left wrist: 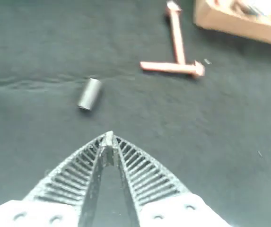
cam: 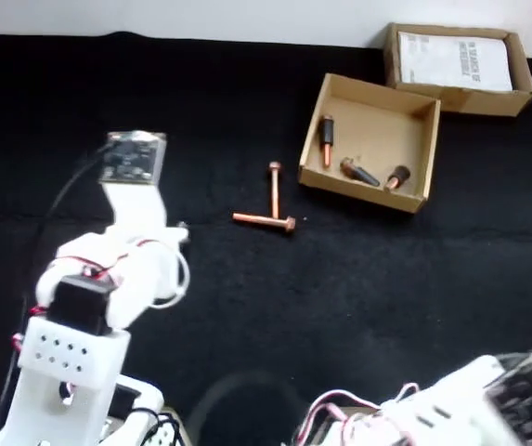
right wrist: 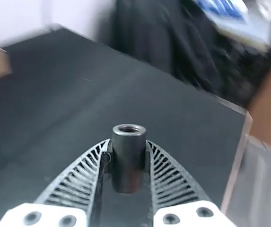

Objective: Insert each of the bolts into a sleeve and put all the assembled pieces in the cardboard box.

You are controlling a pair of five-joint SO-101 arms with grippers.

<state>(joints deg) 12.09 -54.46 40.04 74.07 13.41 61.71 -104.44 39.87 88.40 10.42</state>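
Note:
Two loose copper bolts [cam: 275,189] [cam: 263,220] lie in an L shape on the black cloth, just left of the open cardboard box [cam: 340,102]. Inside the box lie three assembled pieces [cam: 326,139] [cam: 359,172] [cam: 396,177]. In the left wrist view my left gripper [left wrist: 109,140] is shut and empty above the cloth. A grey sleeve [left wrist: 89,93] lies a short way ahead of its tips, and both bolts [left wrist: 176,33] [left wrist: 170,67] lie farther on. My right gripper [right wrist: 128,146] is shut on a dark sleeve [right wrist: 128,158], held upright with its bore showing.
A second cardboard box [cam: 525,70] holding a printed sheet stands at the back right behind the first. The left arm [cam: 108,279] rises at the front left, and the right arm [cam: 470,404] sits at the front right edge. Black cloth covers the table.

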